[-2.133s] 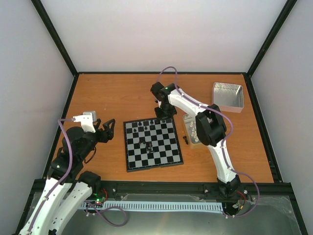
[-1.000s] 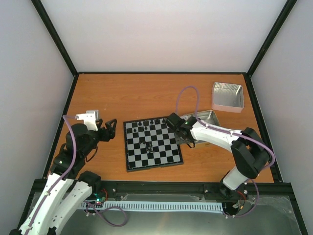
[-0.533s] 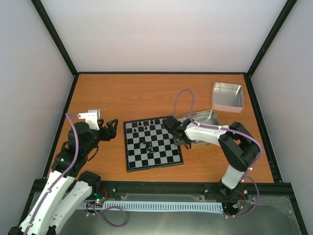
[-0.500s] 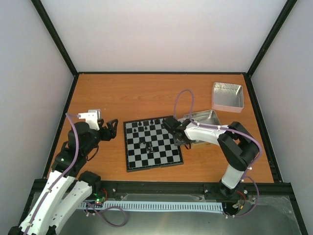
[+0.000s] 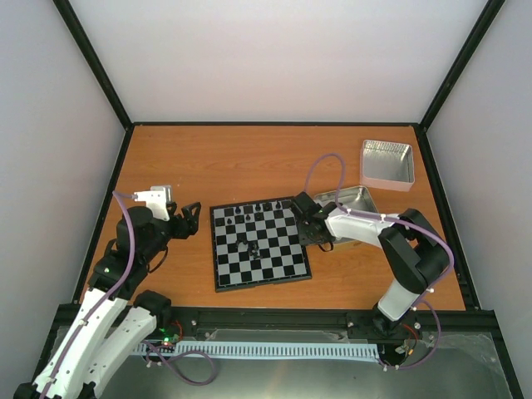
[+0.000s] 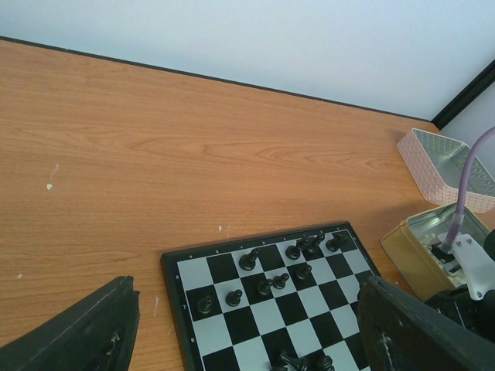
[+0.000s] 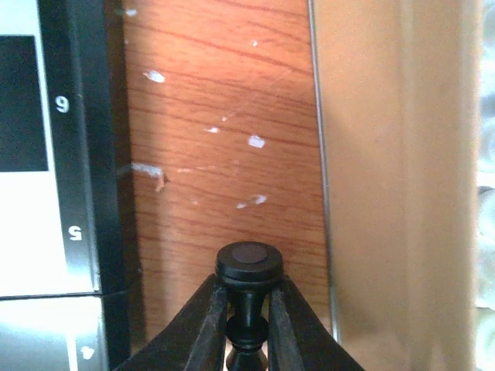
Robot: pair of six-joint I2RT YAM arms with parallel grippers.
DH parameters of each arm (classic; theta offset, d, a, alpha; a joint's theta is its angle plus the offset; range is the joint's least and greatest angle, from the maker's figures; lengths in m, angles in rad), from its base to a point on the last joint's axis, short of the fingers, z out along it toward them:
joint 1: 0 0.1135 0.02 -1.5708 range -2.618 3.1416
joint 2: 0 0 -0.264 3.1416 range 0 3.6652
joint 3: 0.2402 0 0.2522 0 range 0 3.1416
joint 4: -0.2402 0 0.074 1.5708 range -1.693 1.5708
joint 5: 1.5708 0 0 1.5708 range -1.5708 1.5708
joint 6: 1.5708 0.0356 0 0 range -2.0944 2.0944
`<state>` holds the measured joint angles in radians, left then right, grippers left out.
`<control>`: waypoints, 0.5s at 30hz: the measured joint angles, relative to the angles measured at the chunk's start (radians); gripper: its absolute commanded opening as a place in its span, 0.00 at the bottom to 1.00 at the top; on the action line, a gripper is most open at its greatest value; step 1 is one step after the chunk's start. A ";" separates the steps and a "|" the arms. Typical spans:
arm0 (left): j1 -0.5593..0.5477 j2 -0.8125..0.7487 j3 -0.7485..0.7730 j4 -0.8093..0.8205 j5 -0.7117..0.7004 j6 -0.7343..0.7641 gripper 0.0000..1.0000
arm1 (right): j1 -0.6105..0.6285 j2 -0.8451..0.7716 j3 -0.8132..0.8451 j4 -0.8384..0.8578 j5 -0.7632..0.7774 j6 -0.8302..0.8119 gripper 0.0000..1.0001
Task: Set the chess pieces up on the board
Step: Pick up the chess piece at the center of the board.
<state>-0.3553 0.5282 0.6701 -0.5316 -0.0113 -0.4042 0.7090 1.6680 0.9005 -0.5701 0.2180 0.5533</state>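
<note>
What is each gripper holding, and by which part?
The right gripper pinches a black chess piece by its thin stem, under the round end. The left gripper is open, holding nothing.

table point(image 5: 208, 158): looked like smooth wood veneer, scuffed with white specks | board point(image 5: 278, 258): seemed smooth with slight sheen | chess piece point(image 7: 247, 267): looked glossy black plastic | tin point(image 5: 387, 160): showed shiny dimpled metal
</note>
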 measured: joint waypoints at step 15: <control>0.000 0.039 -0.001 0.040 0.159 -0.018 0.79 | -0.002 -0.103 0.000 0.021 -0.058 -0.057 0.05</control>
<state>-0.3553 0.5674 0.6693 -0.4919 0.1474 -0.4225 0.7074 1.5646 0.9005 -0.5495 0.1600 0.4961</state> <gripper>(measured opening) 0.793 0.112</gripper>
